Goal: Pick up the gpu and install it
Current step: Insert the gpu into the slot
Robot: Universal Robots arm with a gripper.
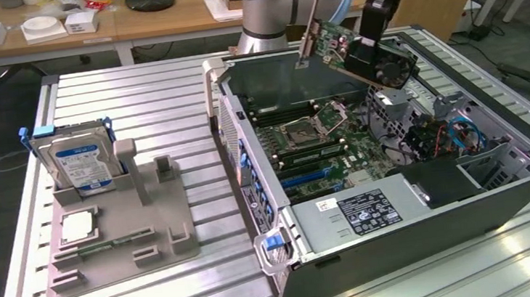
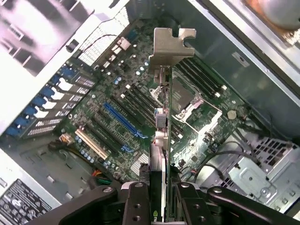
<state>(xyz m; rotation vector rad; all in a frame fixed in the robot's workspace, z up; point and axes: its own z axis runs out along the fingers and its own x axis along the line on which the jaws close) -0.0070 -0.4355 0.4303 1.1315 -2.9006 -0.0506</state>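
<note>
The gripper [image 1: 371,51] is clamping the gpu [image 1: 330,41], which is hanging tilted above the open computer case [image 1: 502,191]. The wrist view is catching its metal bracket [image 2: 171,44] edge-on over the motherboard [image 2: 101,101].

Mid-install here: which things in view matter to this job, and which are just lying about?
Job: thin green gpu card, clamped in black gripper; open grey computer case; green motherboard.
Lying about: silver blue-labelled hard drive; grey plastic holder tray; narrow green memory stick.
</note>
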